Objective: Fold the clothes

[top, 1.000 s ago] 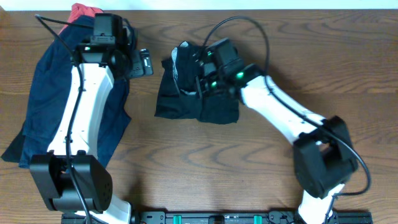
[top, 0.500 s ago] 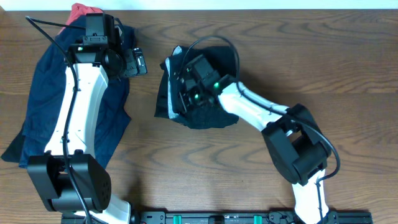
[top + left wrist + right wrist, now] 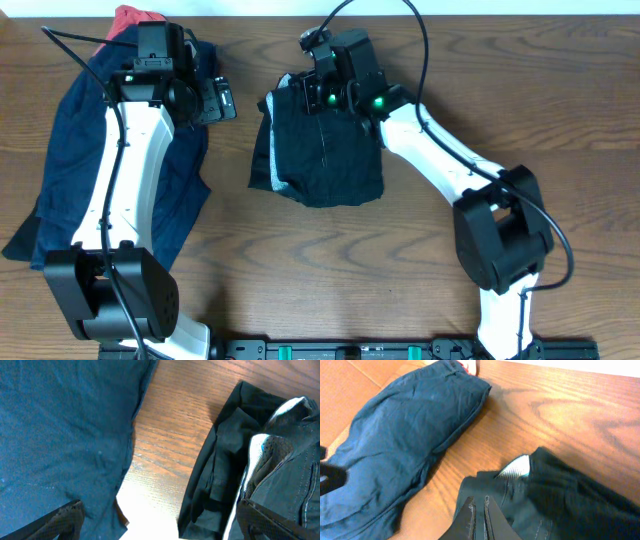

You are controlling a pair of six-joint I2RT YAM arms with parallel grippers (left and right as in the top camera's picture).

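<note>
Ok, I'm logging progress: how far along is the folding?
Looks done: the black shorts lie in a compact folded bundle. In hand: the right gripper sits at their top edge. To do: the navy shorts lie spread out, the red item beyond them.

Table (image 3: 300, 260): brown wood, visible grain, slight sheen. Black shorts (image 3: 325, 160): matt woven cloth; white mesh lining (image 3: 272, 455) at their waistband. Navy shorts (image 3: 70, 150), beside Black shorts: matt, finely textured cloth.
</note>
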